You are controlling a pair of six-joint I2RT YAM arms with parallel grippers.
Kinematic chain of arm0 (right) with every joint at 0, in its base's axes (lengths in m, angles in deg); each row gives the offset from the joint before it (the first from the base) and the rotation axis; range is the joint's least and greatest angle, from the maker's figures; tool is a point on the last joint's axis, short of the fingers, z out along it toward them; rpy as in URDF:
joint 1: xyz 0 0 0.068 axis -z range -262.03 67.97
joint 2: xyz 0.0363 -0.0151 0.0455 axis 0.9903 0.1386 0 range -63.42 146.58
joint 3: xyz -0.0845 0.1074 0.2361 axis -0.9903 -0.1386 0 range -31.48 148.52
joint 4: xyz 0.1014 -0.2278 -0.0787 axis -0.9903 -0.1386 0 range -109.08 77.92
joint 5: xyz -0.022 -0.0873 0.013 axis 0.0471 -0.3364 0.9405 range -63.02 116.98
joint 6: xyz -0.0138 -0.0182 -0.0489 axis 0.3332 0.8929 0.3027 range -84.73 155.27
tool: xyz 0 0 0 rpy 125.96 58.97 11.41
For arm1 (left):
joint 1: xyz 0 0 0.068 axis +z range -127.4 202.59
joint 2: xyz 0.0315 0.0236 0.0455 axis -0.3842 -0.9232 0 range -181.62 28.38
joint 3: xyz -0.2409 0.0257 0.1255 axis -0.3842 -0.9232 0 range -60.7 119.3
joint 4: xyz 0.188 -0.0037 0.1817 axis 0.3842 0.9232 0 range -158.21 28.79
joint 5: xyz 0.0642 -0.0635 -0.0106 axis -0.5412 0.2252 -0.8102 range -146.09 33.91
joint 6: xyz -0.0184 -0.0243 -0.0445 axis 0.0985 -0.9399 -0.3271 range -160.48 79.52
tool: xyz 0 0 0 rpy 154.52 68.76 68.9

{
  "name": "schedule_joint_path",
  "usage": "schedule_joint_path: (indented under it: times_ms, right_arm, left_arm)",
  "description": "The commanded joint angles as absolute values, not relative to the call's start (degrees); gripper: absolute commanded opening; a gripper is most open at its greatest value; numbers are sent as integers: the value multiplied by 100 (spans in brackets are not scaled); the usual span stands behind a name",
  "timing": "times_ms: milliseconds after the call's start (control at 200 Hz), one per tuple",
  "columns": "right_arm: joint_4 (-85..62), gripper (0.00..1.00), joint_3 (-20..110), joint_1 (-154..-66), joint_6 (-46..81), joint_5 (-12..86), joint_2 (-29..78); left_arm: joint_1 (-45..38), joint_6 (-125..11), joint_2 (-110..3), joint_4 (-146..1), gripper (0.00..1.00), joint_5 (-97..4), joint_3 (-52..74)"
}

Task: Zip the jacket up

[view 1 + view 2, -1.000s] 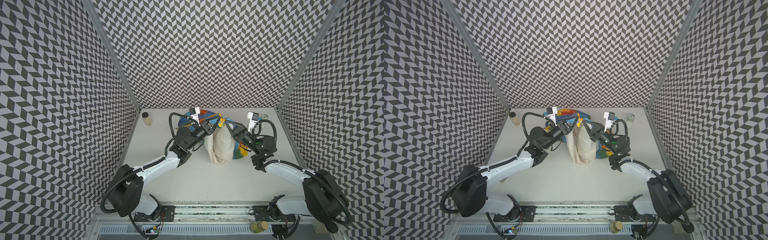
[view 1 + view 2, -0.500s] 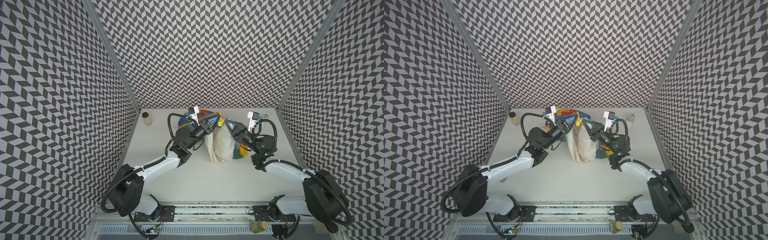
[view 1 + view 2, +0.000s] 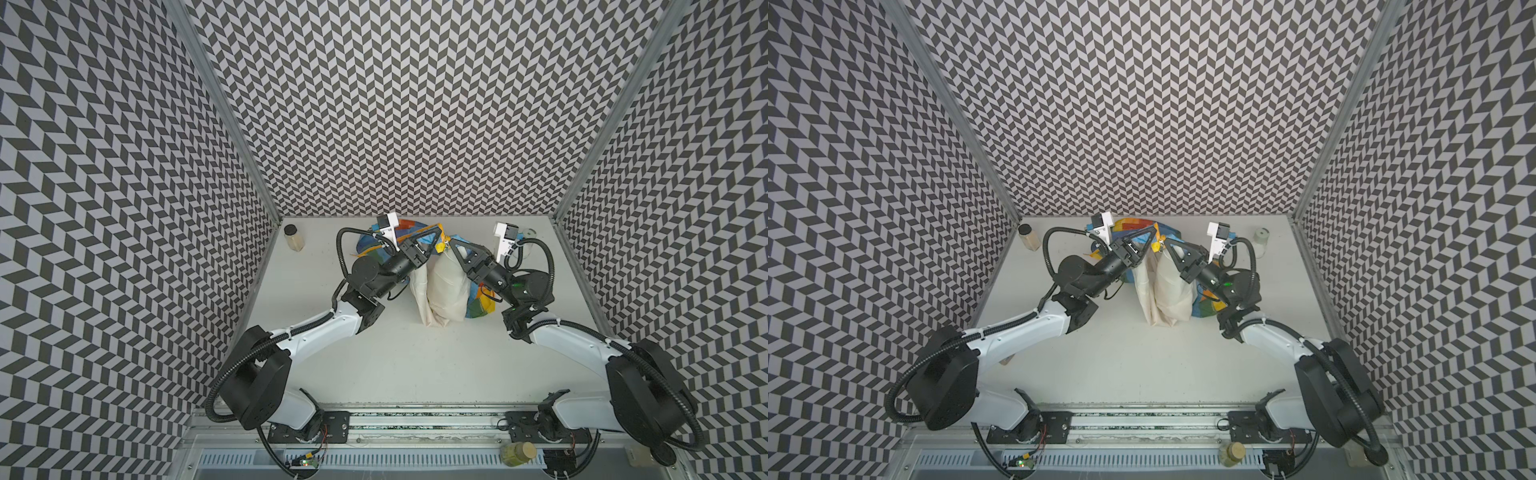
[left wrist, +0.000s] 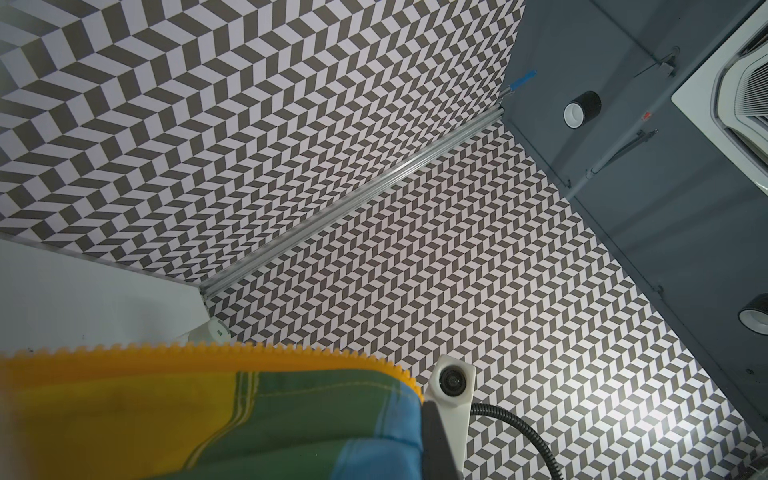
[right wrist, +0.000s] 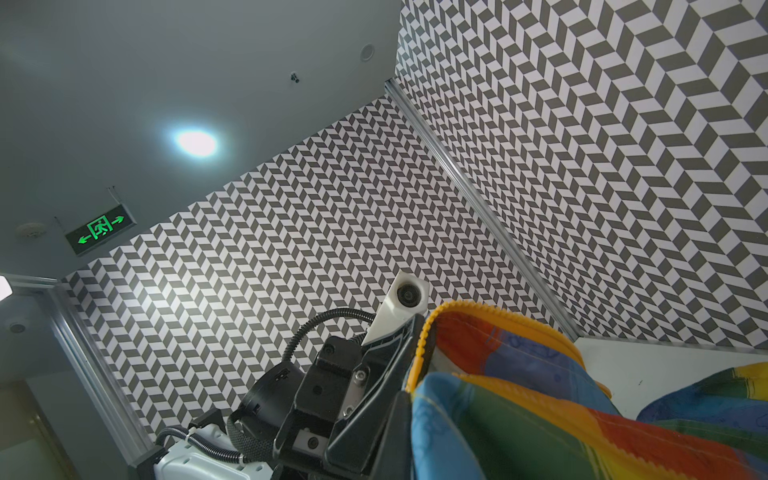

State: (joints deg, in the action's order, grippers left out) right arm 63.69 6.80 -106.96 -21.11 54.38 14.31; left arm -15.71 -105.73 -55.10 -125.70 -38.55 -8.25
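Upper centre in both top views, the jacket (image 3: 444, 291) hangs cream lining outward just below the meeting left gripper (image 3: 438, 237) and right gripper (image 3: 453, 243), both pinched closed, apparently on its orange zipper edges.

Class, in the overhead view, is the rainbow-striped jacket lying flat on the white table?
No: the rainbow-striped jacket hangs bunched from the left pincer and right pincer, cream lining showing.

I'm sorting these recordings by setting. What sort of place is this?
Probably a robotics lab's recording booth: chevron-patterned walls enclose a white table, two robot arms stand on a rail at its front, and a green exit sign hangs from the ceiling outside.
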Motion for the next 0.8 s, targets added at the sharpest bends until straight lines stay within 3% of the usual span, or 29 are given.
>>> schedule_joint_path:
  times_ms: [0, 796]
  right_arm:
    - [6880, 0, 868, -10748, -2071, 5414, 1304]
    - [6884, 0, 868, -10748, -2035, 5412, 1222]
  left_arm:
    - [-1597, -10613, -5513, -12955, 0, -3859, -761]
    - [-1608, -10733, -5562, -12975, 0, -3847, -840]
